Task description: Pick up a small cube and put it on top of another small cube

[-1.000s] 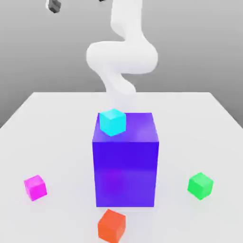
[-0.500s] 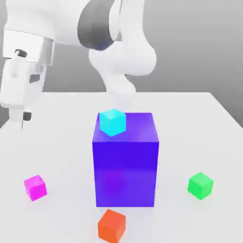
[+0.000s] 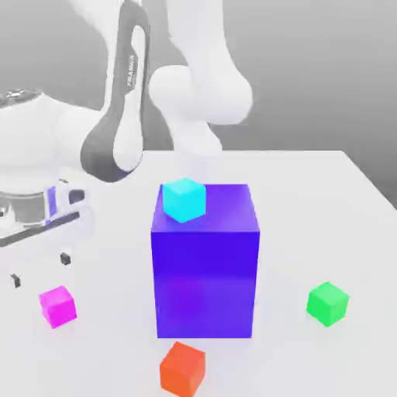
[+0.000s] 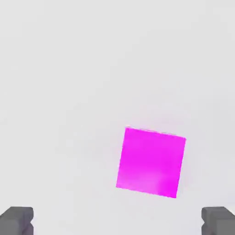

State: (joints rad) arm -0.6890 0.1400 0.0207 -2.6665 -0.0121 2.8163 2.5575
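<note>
The small magenta cube [image 3: 58, 305] rests on the white table at the exterior view's left; in the hand view the same magenta cube [image 4: 151, 162] lies flat on the table between and ahead of the two grey fingertips [image 4: 16, 220]. My gripper [image 3: 39, 268] hovers just above it, open, with nothing between the fingers. The small green cube [image 3: 327, 303] sits on the table at the exterior view's right, on the other side of the big block.
A tall blue-purple block [image 3: 205, 260] stands mid-table with a cyan cube [image 3: 184, 199] on its top corner. An orange-red cube [image 3: 183, 369] lies in front of the block. The arm's white links [image 3: 116, 132] lean over the table's left side.
The hand has come down and forward from high at the exterior view's left to just above the magenta cube. Its fingers stayed open. No cube has moved.
</note>
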